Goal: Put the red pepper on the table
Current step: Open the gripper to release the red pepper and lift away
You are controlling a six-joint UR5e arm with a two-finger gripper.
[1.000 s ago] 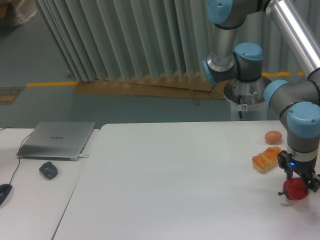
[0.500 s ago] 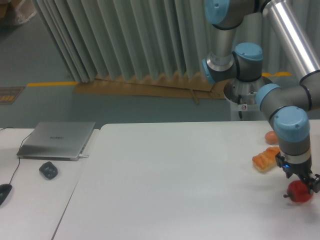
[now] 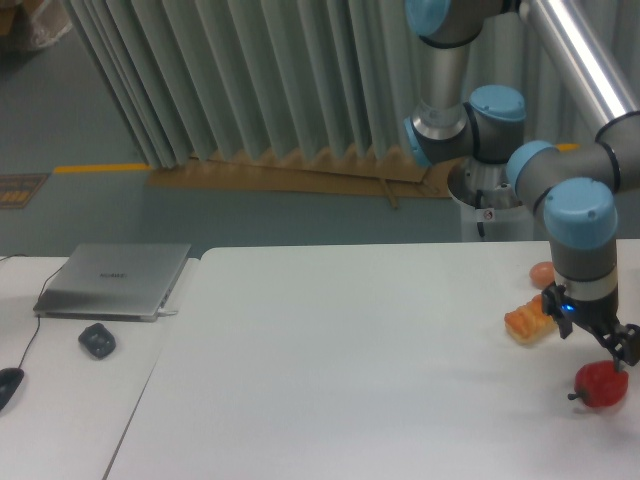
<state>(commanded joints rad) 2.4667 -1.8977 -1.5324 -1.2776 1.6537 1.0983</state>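
Note:
The red pepper [image 3: 600, 385] lies on the white table [image 3: 350, 360] near its right edge, with its dark stem pointing left. My gripper [image 3: 610, 352] hangs just above the pepper's top, with its jaws apart and nothing between them. The pepper rests on the tabletop, free of the fingers.
An orange-brown bread roll [image 3: 527, 320] lies just left of the gripper, and a tan-pink ball [image 3: 542, 273] lies behind it, partly hidden by the arm. On the side desk at the left are a grey laptop [image 3: 115, 280], a dark lump [image 3: 97, 340] and a mouse [image 3: 8, 385].
The gripper carried the pepper slightly right and down, let it go on the table, and has risen a little above it.

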